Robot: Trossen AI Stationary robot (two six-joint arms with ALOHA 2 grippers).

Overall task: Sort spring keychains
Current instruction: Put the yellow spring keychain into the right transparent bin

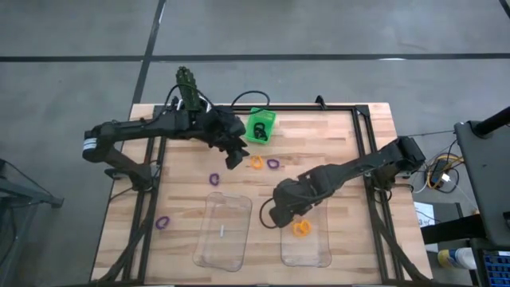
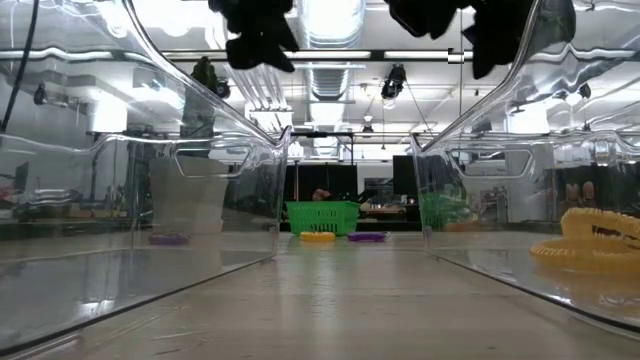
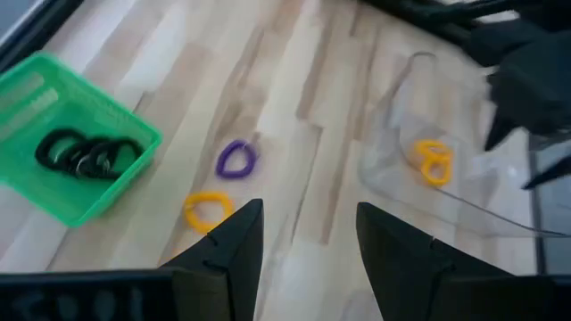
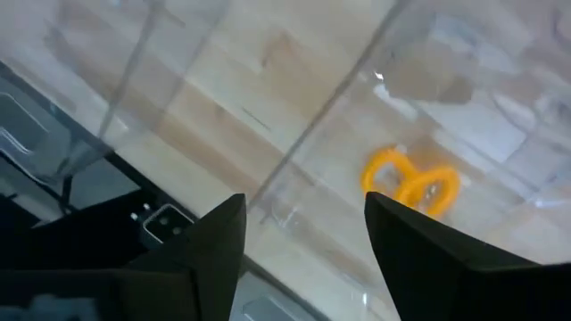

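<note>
My left gripper (image 1: 233, 155) (image 3: 308, 209) hovers open above the table, close to an orange keychain (image 1: 256, 163) (image 3: 207, 210) and a purple one (image 1: 273, 163) (image 3: 235, 159). Two more purple keychains lie on the wood (image 1: 214, 178) (image 1: 162, 222). Black keychains (image 3: 85, 153) sit in the green basket (image 1: 260, 126). My right gripper (image 1: 275, 214) (image 4: 305, 201) is open and empty over the left rim of the right clear tray (image 1: 307, 247), where orange keychains (image 1: 301, 229) (image 4: 412, 183) lie. The left clear tray (image 1: 223, 231) holds no keychain that I can see.
A black frame (image 1: 368, 159) borders the wooden table (image 1: 343, 135); black cables run along the far edge near the basket. The two clear trays stand side by side at the near edge. Bare wood lies between the trays and left of the left tray.
</note>
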